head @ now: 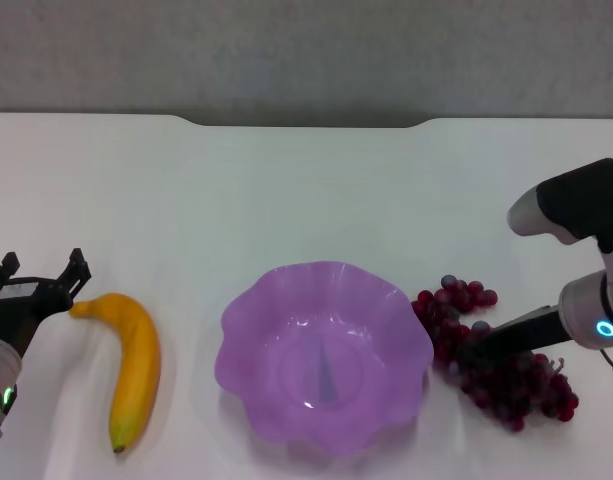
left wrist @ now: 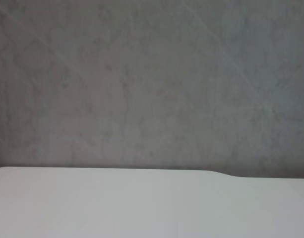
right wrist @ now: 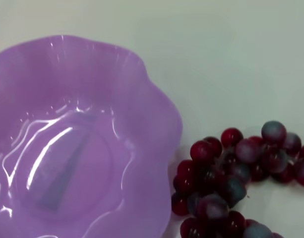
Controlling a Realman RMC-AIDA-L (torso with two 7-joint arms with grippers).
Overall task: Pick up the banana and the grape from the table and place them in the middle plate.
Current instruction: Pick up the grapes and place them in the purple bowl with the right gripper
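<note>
Middle plate [head: 326, 355] sits near the table's [head: 306, 190] front edge, open surface beyond. Banana [head: 131, 368] lies left of it, long axis near-to-far. Left end effector [head: 48, 277], fingers apart, beside its far end. Right end effector [head: 476, 345] over the grape [head: 501, 370]; fingers closed on it

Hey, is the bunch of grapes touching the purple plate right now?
Touching. The right wrist view shows no strip of white table between the grape and the scalloped rim of the middle plate; the head view shows no gap either.
</note>
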